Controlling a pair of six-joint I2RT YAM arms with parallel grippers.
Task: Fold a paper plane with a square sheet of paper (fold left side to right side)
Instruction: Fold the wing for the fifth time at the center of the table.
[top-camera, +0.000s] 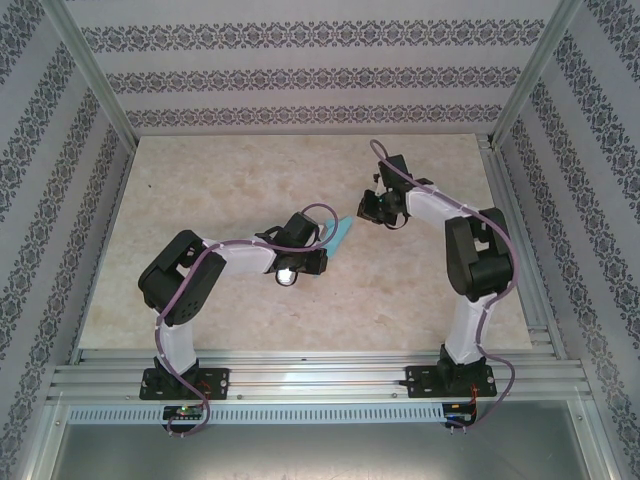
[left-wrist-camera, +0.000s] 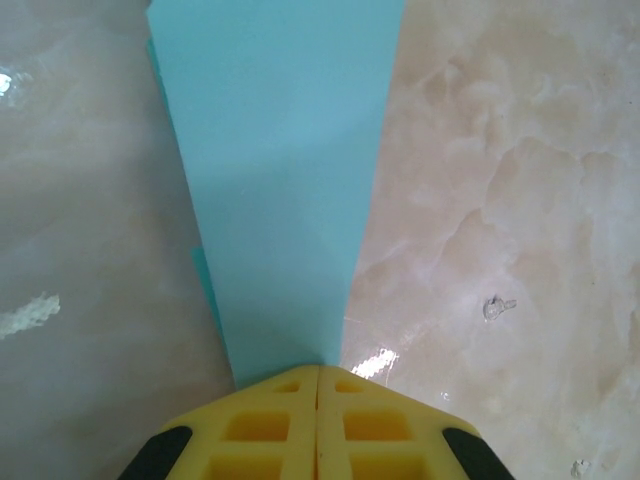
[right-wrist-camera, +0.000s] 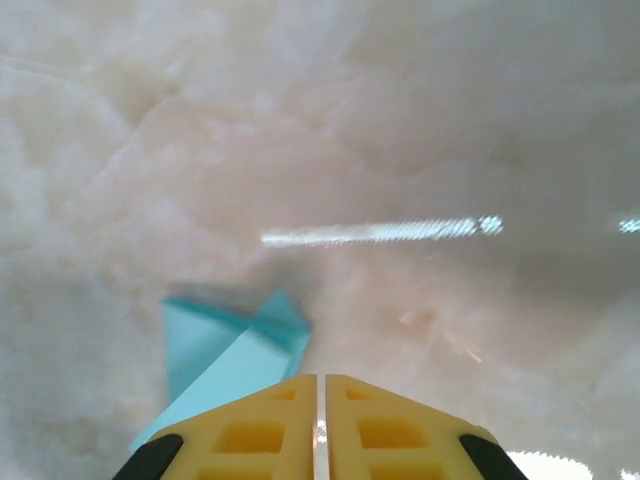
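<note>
The light-blue sheet of paper (top-camera: 342, 235) lies folded into a narrow pointed shape near the table's middle. In the left wrist view the paper (left-wrist-camera: 280, 180) widens away from my left gripper (left-wrist-camera: 318, 368), whose yellow pads are pressed together at its narrow end. I cannot tell whether the tip is pinched or only lies beneath them. From above, the left gripper (top-camera: 322, 250) sits at the paper's lower left end. My right gripper (top-camera: 370, 210) hovers just right of the paper's far end. Its pads (right-wrist-camera: 320, 378) are slightly open with nothing between them, and the folded paper (right-wrist-camera: 225, 350) lies below to their left.
The tabletop (top-camera: 250, 180) is pale marble-patterned stone. Aluminium rails (top-camera: 320, 375) run along its near edge and right side, and patterned walls close in the back and both sides. A small clear speck (left-wrist-camera: 495, 307) lies on the table right of the paper.
</note>
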